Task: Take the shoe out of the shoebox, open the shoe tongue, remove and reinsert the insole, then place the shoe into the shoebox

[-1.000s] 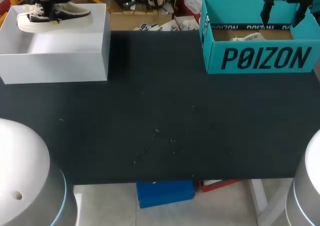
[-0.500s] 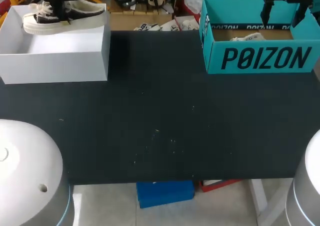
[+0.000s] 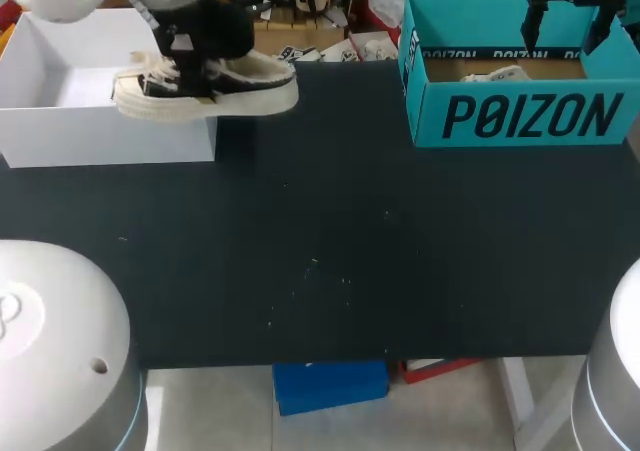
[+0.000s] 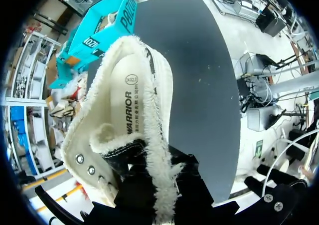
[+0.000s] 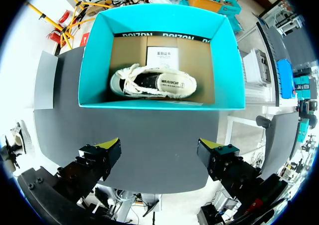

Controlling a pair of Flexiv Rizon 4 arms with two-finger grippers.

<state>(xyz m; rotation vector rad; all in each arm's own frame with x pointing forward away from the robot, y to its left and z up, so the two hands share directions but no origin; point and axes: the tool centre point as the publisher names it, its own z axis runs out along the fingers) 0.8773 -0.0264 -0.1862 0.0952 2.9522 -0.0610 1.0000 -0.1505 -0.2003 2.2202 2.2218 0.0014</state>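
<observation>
Sneaker [image 3: 205, 89] in the air, folks, hanging over the corner of the white box [image 3: 60, 136], heel end jutting past its wall above the black table [image 3: 330, 241]. The left gripper [image 3: 188, 56] has its fingers clamped on the upper at the lace end of the opening, one inside the fleecy collar [image 4: 159, 135], the other outside on the shoe's side. It looks light, soft and floppy, so it could sag or twist from that hold; the stiff rubber sole rim would be a firmer grab. The insole [image 4: 132, 100] lies flat inside, thin and bendy, probably best pinched at its heel edge. Well apart from the white box, the right gripper [image 5: 160, 152] hovers above the teal shoebox [image 3: 530, 116], fingers wide apart, a second sneaker [image 5: 153, 81] inside.
</observation>
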